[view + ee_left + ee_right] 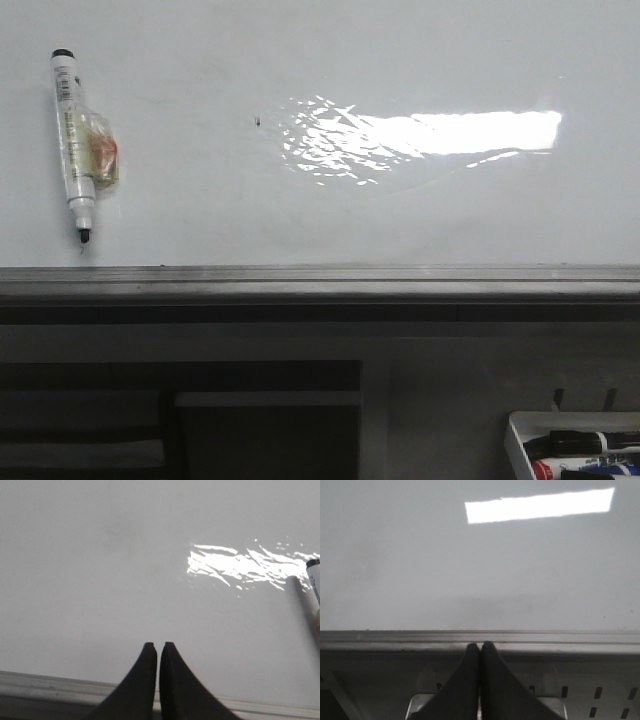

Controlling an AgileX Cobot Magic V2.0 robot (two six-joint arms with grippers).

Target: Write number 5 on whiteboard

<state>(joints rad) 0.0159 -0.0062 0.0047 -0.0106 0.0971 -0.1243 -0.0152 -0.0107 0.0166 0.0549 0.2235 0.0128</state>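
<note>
The whiteboard (330,215) fills the far part of the front view, glossy white with a bright glare patch and a grey metal strip along its near edge. No number 5 shows on it; only a tiny dark speck (259,122). A white marker (72,140) with a black tip lies on the board at the far left, uncapped, with a small clear wrapper beside it; its end shows in the left wrist view (314,580). My left gripper (158,645) is shut and empty over the board's near edge. My right gripper (480,645) is shut and empty at the metal strip (480,637). Neither gripper shows in the front view.
A small white tray (520,445) with several markers, black, red and blue, sits at the near right below the board. A dark shelf and a perforated metal frame (580,692) lie under the board's edge.
</note>
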